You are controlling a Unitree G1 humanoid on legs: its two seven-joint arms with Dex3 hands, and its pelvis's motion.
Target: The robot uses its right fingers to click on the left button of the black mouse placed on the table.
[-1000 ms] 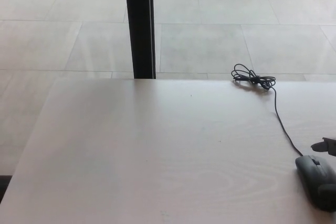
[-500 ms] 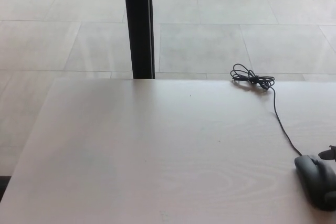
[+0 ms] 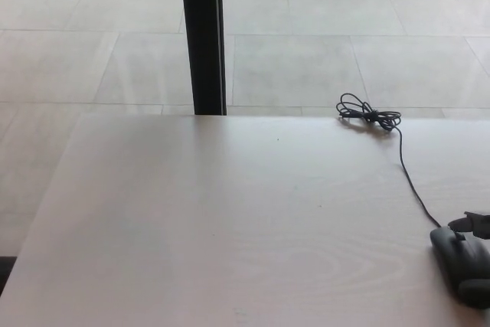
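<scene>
Mouse (image 3: 459, 259) x1, black, on table (image 3: 230, 220) w/ 1 cable (image 3: 383, 132); right robot hand (image 3: 476, 223) at edge, finger state unclear.

Mouse (image 3: 462, 263) on table's (image 3: 230, 227) right edge (cable (image 3: 370, 115) behind).

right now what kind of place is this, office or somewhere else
Likely an office or lab, though that is uncertain: a pale wood-grain table holding a wired black mouse with its cable bundled, standing on a floor of large grey tiles beside a black post.
</scene>
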